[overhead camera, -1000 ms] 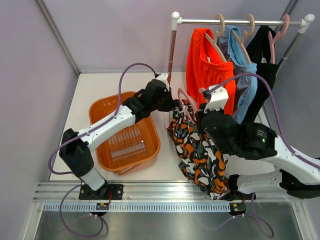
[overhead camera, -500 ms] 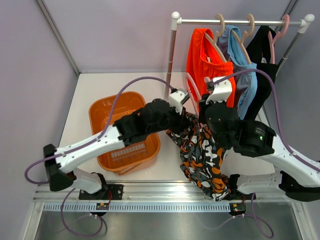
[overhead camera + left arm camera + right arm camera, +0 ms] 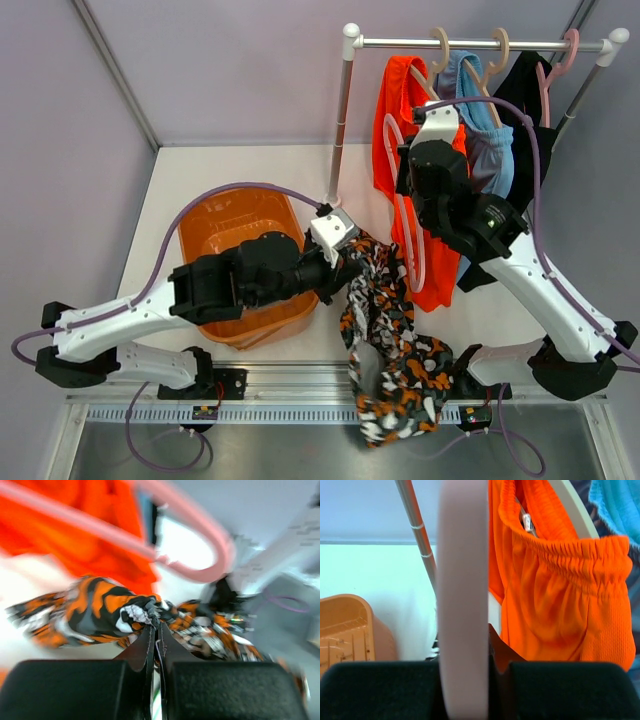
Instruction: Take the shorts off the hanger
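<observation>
My left gripper is shut on the waistband of the orange-black-white camouflage shorts, which hang from it down past the table's near edge. In the left wrist view the gripper pinches the bunched camouflage shorts. My right gripper is shut on a pink hanger, which looks bare and hangs in front of the bright orange shorts. In the right wrist view the gripper clamps the hanger. Light blue shorts and black shorts hang on the rack.
An orange basket sits on the table under my left arm. The clothes rack's white rail and left post stand at the back right. Grey walls close the left and back.
My left gripper pulled the camouflage shorts up and toward the near edge, off the pink hanger. My right gripper lifted the hanger up and back toward the rack.
</observation>
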Available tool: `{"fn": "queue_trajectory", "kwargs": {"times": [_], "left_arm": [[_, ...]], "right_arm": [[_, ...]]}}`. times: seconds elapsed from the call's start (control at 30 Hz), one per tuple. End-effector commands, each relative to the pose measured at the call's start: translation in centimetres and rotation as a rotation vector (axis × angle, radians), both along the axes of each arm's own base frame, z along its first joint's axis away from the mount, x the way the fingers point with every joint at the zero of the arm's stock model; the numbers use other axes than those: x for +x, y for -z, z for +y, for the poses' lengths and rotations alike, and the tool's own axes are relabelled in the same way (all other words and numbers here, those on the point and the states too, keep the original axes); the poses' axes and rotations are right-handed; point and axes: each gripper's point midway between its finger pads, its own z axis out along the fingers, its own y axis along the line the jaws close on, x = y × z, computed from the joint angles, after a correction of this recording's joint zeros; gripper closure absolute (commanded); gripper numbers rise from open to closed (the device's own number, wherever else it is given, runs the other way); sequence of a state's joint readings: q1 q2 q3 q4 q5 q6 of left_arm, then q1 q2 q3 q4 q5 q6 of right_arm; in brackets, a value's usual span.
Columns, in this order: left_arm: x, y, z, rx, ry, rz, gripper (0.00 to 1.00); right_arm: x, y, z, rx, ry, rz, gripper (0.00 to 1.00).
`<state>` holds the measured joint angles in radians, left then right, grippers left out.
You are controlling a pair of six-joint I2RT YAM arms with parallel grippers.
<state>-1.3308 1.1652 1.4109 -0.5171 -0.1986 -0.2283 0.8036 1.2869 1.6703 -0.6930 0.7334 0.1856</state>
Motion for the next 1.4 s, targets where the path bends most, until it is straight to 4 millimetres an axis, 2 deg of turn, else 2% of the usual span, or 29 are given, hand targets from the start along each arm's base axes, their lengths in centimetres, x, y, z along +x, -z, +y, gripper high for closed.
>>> {"fn": "queue_trajectory", "kwargs": {"times": [0.0, 0.03, 0.1, 0.13, 0.17, 0.23, 0.27, 0.33, 0.4, 0.47, 0.53, 0.57, 0.6, 0.67, 0.83, 0.9, 1.03, 1.07, 1.23, 1.3, 1.33, 1.37], "left_arm": [[4.7, -5.3, 4.2, -0.039, -0.29, -0.146, 1.0], [6.3, -8.2, 6.2, -0.074, -0.415, -0.188, 1.0], [7.8, -10.9, 8.0, -0.066, -0.51, -0.257, 1.0], [9.0, -12.8, 9.6, -0.083, -0.582, -0.284, 1.0], [9.1, -17.1, 11.6, -0.155, -0.618, -0.34, 1.0], [9.6, -21.2, 14.0, -0.22, -0.702, -0.405, 1.0], [9.2, -25.5, 16.5, -0.316, -0.736, -0.471, 1.0], [8.8, -29.0, 18.9, -0.397, -0.785, -0.532, 1.0], [8.2, -32.7, 22.4, -0.497, -0.861, -0.606, 1.0], [7.7, -34.5, 25.1, -0.546, -0.919, -0.654, 1.0], [7.6, -34.6, 25.7, -0.546, -0.939, -0.679, 1.0], [7.3, -35.1, 27.0, -0.57, -0.965, -0.695, 1.0], [7.5, -34.6, 26.7, -0.552, -0.971, -0.703, 1.0], [7.3, -34.6, 27.7, -0.563, -0.996, -0.713, 1.0], [7.1, -34.5, 28.2, -0.587, -0.997, -0.713, 1.0], [7.1, -34.4, 27.6, -0.573, -0.969, -0.714, 1.0], [8.1, -32.0, 25.8, -0.484, -0.986, -0.694, 1.0], [8.6, -30.7, 24.4, -0.447, -0.968, -0.69, 1.0], [10.4, -26.5, 20.5, -0.334, -0.909, -0.63, 1.0], [11.5, -25.2, 20.2, -0.302, -0.915, -0.603, 1.0], [11.9, -23.9, 18.9, -0.295, -0.865, -0.559, 1.0], [12.3, -23.3, 18.6, -0.292, -0.853, -0.537, 1.0]], "right_arm": [[-0.2, -4.9, -0.2, 0.082, -0.04, -0.096, 1.0], [-0.3, -4.9, -0.2, 0.079, -0.046, -0.091, 1.0], [-0.5, -5.0, -0.1, 0.084, -0.056, -0.089, 1.0], [-0.7, -5.0, -0.2, 0.085, -0.058, -0.086, 1.0], [-0.7, -4.7, -0.3, 0.083, -0.059, -0.08, 1.0], [-1.0, -4.5, -0.4, 0.083, -0.061, -0.072, 1.0], [-1.1, -4.1, -0.4, 0.081, -0.065, -0.064, 1.0], [-1.5, -4.1, -0.5, 0.089, -0.074, -0.061, 1.0], [-1.7, -4.0, -0.5, 0.091, -0.08, -0.056, 1.0], [-2.0, -3.8, -0.7, 0.09, -0.083, -0.053, 1.0], [-2.2, -3.9, -1.1, 0.091, -0.079, -0.057, 1.0], [-2.3, -3.7, -1.2, 0.087, -0.076, -0.055, 1.0], [-2.3, -3.7, -1.3, 0.088, -0.078, -0.056, 1.0], [-2.4, -3.7, -1.4, 0.084, -0.077, -0.056, 1.0], [-2.3, -3.3, -1.3, 0.069, -0.078, -0.049, 1.0], [-2.2, -3.1, -1.2, 0.07, -0.078, -0.047, 1.0], [-2.2, -2.7, -1.0, 0.077, -0.085, -0.041, 1.0], [-2.2, -2.5, -1.0, 0.075, -0.085, -0.037, 1.0], [-2.3, -1.9, -0.8, 0.073, -0.093, -0.02, 1.0], [-2.5, -1.8, -0.9, 0.075, -0.095, -0.017, 1.0], [-2.5, -1.9, -1.1, 0.075, -0.091, -0.019, 1.0], [-2.6, -1.7, -1.1, 0.074, -0.093, -0.015, 1.0]]}}
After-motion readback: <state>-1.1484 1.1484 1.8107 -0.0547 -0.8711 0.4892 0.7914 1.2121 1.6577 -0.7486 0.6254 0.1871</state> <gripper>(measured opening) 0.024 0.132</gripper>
